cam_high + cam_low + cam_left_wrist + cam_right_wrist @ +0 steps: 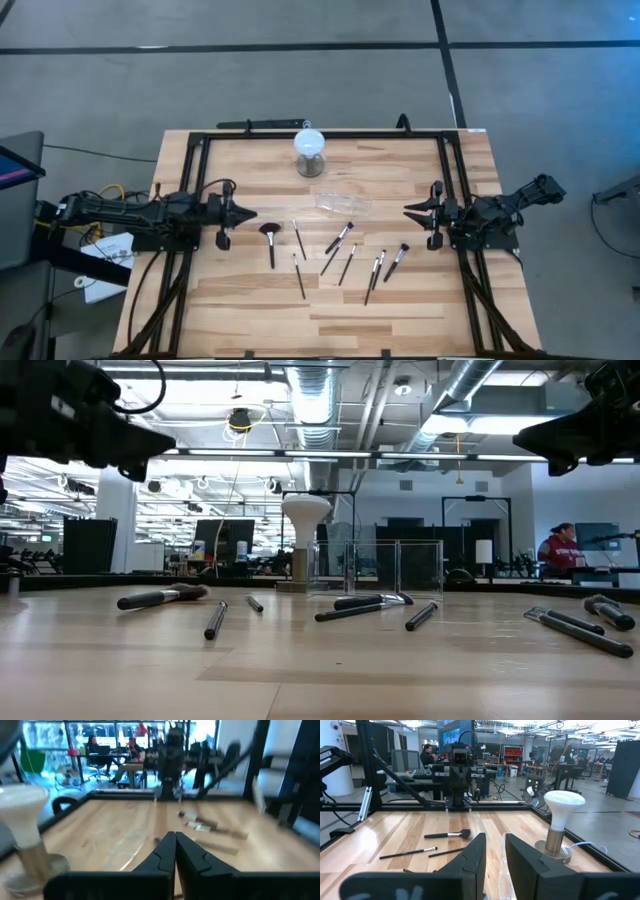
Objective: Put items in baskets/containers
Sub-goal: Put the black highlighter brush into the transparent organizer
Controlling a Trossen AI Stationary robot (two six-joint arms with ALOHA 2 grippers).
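The wooden table (420, 300) carries a black frame (200, 170) around its edges. The left gripper (240, 214) hovers at the table's left side, fingers pressed together and holding nothing. The right gripper (412, 212) hovers at the right side, fingers (470, 855) slightly apart, empty. A grey cylinder with a white round top (309, 152) stands near the far edge. The clear plastic container (343, 204) sits mid-table, just beyond the makeup brushes (345, 255), which lie scattered between the two grippers, the fan-headed brush (270, 240) leftmost.

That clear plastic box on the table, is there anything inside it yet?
The clear container looks empty; its see-through walls hide nothing in the low view. All the makeup brushes lie loose on the table beside it.
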